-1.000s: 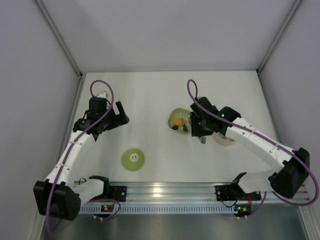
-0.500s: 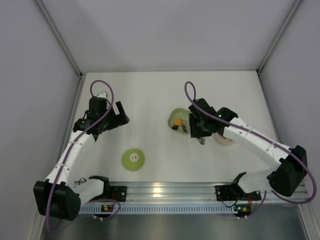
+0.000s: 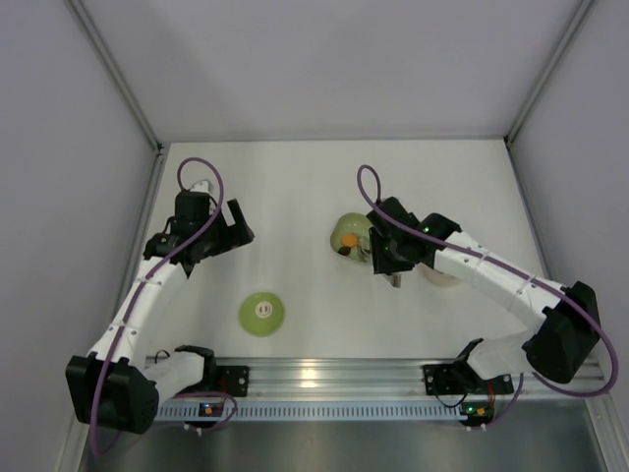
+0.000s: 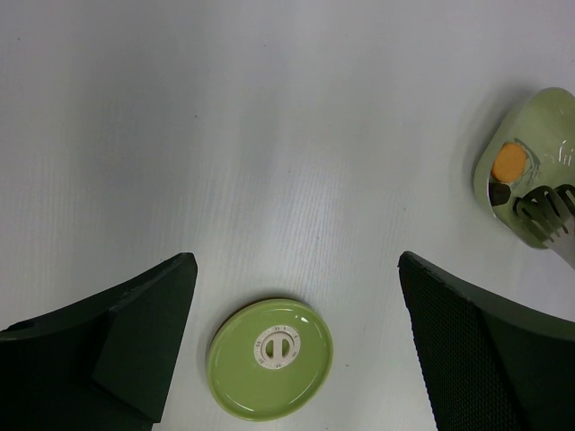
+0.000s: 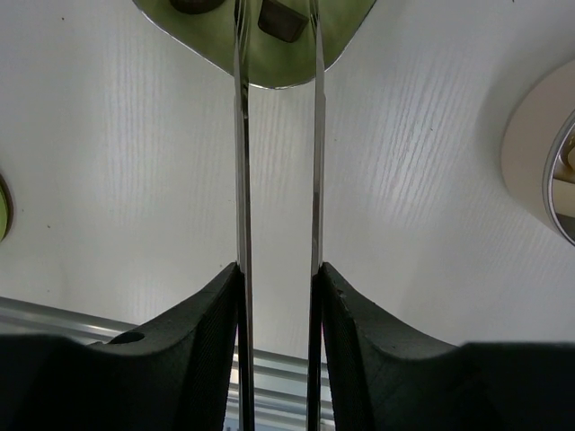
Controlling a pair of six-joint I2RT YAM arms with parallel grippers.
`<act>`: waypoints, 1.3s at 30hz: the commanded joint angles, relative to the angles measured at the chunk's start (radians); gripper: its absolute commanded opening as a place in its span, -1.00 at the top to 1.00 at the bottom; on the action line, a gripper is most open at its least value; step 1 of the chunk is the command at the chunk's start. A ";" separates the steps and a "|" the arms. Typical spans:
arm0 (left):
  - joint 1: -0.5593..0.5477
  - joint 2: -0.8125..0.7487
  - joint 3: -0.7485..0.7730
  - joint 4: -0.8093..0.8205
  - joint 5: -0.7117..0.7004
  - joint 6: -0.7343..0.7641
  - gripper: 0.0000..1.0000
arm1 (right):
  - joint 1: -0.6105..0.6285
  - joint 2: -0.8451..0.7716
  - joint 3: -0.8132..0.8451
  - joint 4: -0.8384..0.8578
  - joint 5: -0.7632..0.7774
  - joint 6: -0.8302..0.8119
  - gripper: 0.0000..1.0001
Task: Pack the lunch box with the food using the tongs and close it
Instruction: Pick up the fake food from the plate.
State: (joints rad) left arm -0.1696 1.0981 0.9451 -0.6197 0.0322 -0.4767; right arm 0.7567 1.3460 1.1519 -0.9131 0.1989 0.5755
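1. Tongs sit clamped in the right pincer, one slim metal arm pressed against the inner face of each finger, with a narrow gap between the two arms.
2. Straight ahead of that pincer, the tong tips reach over the rim of a light-green dish lying on the white counter.
3. A dark brown chunk of food lies in the dish between the two tong arms; whether the tips pinch it cannot be told.
4. A second dark piece lies just outside the left tong arm, at the frame edge.
5. An orange chunk rests in the dish beside the forked tong tips, seen from the left wrist.
6. The lunch box stands uncovered on the counter just off the right pincer's right side, beige wall and shiny inner rim showing.
7. The left pincer hangs above the counter with its fingers spread fully apart, holding nothing.
8. The lid, a green disc with a white centre mark, lies flat on the counter below and between the left pincer's fingers, well apart from the lunch box.
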 commanded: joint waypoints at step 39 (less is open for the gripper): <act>-0.004 -0.012 0.000 0.048 -0.003 0.000 -0.98 | 0.006 -0.223 0.128 -0.194 0.235 0.067 0.55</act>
State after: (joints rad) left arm -0.1696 1.0981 0.9451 -0.6201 0.0326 -0.4767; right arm 0.7589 1.1980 1.2396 -1.0027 0.3595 0.6048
